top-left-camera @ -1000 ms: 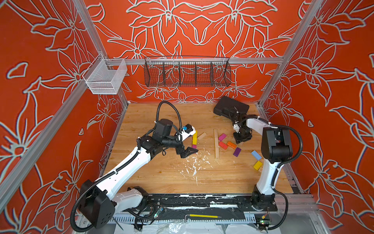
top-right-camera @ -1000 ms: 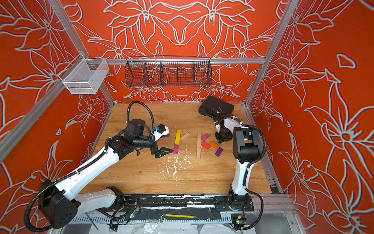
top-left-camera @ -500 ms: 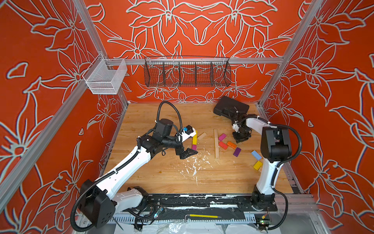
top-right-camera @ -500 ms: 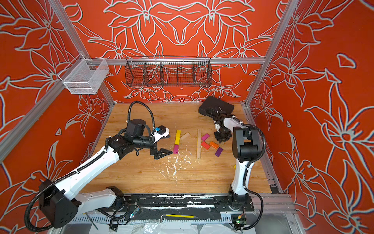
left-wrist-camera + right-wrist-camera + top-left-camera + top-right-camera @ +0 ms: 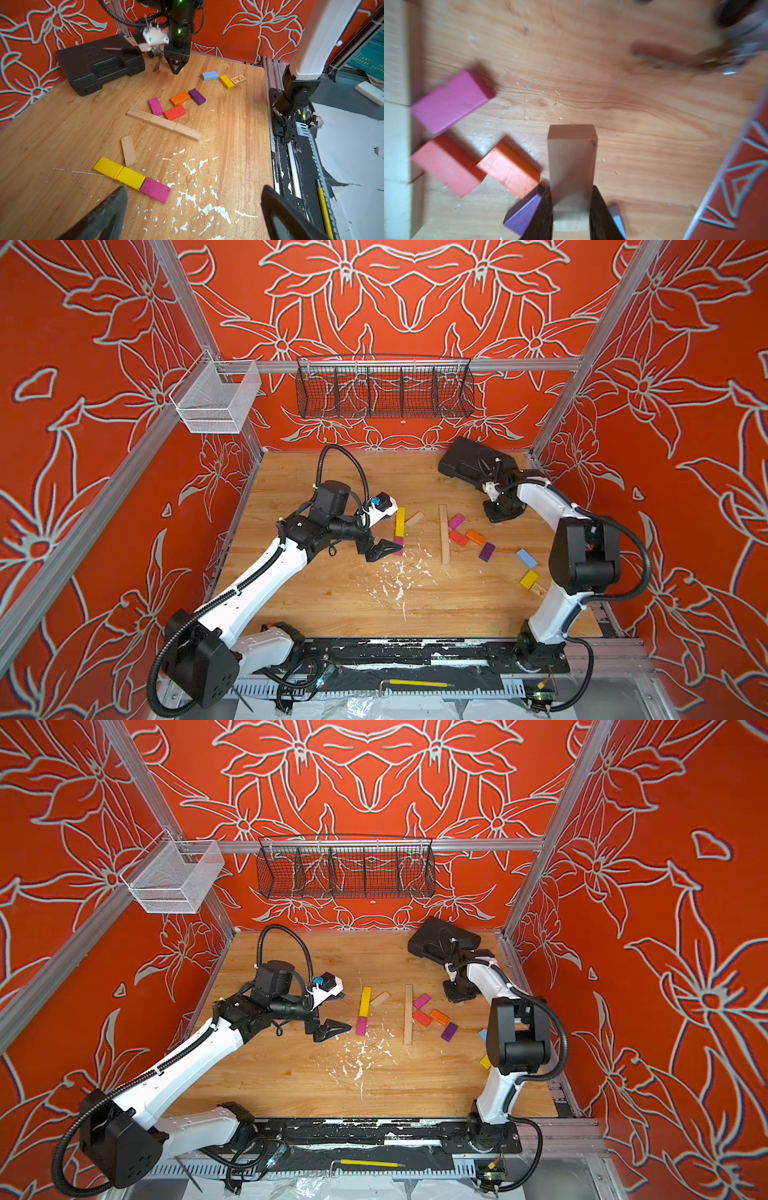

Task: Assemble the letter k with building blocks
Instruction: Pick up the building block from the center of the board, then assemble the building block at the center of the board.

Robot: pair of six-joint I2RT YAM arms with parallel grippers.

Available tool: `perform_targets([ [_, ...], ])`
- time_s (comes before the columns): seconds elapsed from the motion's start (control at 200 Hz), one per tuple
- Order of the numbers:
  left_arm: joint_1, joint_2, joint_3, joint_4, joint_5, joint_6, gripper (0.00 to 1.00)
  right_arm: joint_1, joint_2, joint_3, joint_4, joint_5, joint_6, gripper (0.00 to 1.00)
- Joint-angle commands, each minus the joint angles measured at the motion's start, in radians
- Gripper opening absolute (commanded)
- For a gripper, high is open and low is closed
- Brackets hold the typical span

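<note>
right gripper (image 5: pixel 571 193) is clamped on a plain wood block (image 5: pixel 572 162), pinched across its width near one end. That leaves the free end sticking out ahead for placing. It sits over the worktop (image 5: pixel 62 135) between the black case (image 5: pixel 99 62) and the coloured pieces. The right wrist view is blurred, so I can't tell if the block is clear of the surface.

left gripper (image 5: pixel 194 189) is spread wide and empty, hovering by the yellow-yellow-magenta row (image 5: pixel 131 177). A loose wood block (image 5: pixel 128 150) angles off that row. It looks like a separate layout, parked.

K status: stem (image 5: pixel 164 124) is three wood blocks end to end. magenta block (image 5: pixel 155 106) and red block (image 5: pixel 175 112) butt against its side and splay apart as the two diagonals. orange block (image 5: pixel 180 98) lies alongside the red and purple block (image 5: pixel 197 96) just beyond the orange, so that diagonal isn't cleanly extended. The magenta one looks short. My guess is the held block goes beyond the magenta.

Spares near the right arm's base: light blue block (image 5: pixel 209 75), yellow block (image 5: pixel 227 81), printed block (image 5: pixel 238 79).
</note>
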Motion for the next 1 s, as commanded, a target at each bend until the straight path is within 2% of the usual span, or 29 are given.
perform_targets([
  [0.0, 0.017, -0.014, 0.030, -0.071, 0.013, 0.077, 0.98, 0.044, -0.095, -0.030, -0.021, -0.025, 0.027, 0.20],
  [0.27, 0.073, -0.057, 0.004, -0.053, 0.004, 0.105, 0.97, 0.278, -0.219, -0.024, -0.043, -0.030, -0.001, 0.19],
  [0.405, 0.073, -0.066, -0.006, -0.040, 0.006, 0.106, 0.98, 0.380, -0.219, -0.006, -0.051, -0.047, -0.018, 0.19],
  [0.576, 0.075, -0.070, -0.006, -0.037, 0.012, 0.107, 0.97, 0.505, -0.152, 0.018, -0.077, -0.051, -0.071, 0.19],
  [0.996, 0.074, -0.092, -0.036, 0.014, 0.012, 0.097, 0.97, 0.594, 0.058, 0.068, -0.028, -0.097, -0.065, 0.19],
])
